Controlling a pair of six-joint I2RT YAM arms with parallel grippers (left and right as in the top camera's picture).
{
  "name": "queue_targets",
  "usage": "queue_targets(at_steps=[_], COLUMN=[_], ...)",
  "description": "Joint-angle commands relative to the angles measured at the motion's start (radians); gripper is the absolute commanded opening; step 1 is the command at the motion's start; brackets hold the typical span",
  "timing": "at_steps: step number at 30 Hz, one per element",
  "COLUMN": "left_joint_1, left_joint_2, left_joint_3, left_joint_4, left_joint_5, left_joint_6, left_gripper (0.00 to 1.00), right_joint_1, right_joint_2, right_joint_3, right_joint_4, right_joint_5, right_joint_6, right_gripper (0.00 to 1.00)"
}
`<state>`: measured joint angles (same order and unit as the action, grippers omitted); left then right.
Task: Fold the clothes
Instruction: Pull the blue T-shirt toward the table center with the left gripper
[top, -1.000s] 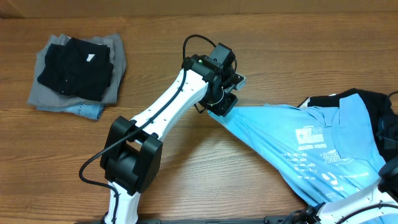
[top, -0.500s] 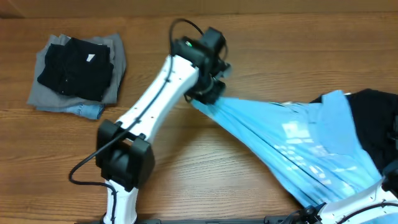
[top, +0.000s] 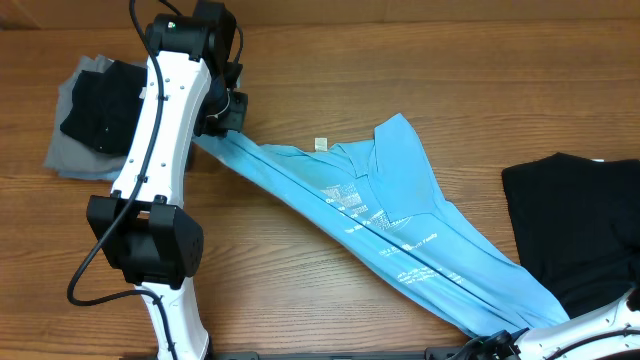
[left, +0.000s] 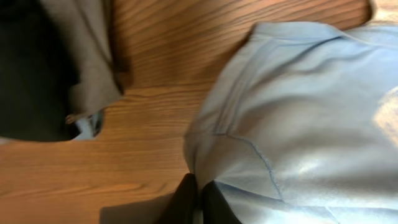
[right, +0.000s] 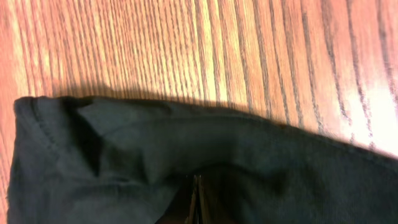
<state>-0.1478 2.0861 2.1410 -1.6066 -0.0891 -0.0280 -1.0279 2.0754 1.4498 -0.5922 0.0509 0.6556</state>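
Lettering (top: 390, 232) on shirt (top: 400, 200) white, unreadable; tag (top: 321, 143) by collar. Shirt stretched slantwise across table (top: 450, 70), left hand (top: 226, 108) pinching end beside folded stack (top: 95, 120). Right hand (right: 196, 198) closed at black garment (top: 580, 220), grip unclear.

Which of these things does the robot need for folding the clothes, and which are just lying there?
For the job:
- blue shirt, pinched by the left fingers
- black garment
- stacked clothes pile

Just there:
- wooden table
- small white tag by the shirt's collar, maybe its own label
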Motion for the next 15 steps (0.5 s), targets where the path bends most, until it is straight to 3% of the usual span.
queue_targets(at_steps=[1, 3, 6, 9, 12, 15], left_joint_1=[0.016, 0.017, 0.022, 0.024, -0.016, -0.089], left_joint_2=[-0.05, -0.077, -0.142, -0.217, -0.229, -0.196], left_joint_3=[0.035, 0.036, 0.045, 0.06, 0.058, 0.042], left_joint_4=[0.003, 0.01, 0.043, 0.096, 0.123, 0.15], left_joint_5=[-0.094, -0.096, -0.102, 0.091, 0.347, 0.371], left_joint_6=[-0.012, -0.01, -0.017, -0.002, 0.105, 0.192], left_gripper=[0.21, 0.37, 0.51, 0.52, 0.54, 0.57], right_joint_1=[-0.001, -0.001, 0.006, 0.023, 0.063, 0.109], right_joint_2=[0.012, 0.01, -0.008, -0.041, -0.082, -0.125], right_joint_3=[0.084, 0.124, 0.166, 0.167, 0.167, 0.167], right_joint_4=[-0.013, -0.027, -0.063, -0.064, -0.064, -0.065], right_joint_5=[-0.119, -0.274, -0.44, -0.576, -0.688, -0.78], right_joint_6=[-0.078, -0.119, -0.119, -0.134, -0.137, -0.153], right_gripper=[0.2, 0.39, 0.44, 0.45, 0.47, 0.49])
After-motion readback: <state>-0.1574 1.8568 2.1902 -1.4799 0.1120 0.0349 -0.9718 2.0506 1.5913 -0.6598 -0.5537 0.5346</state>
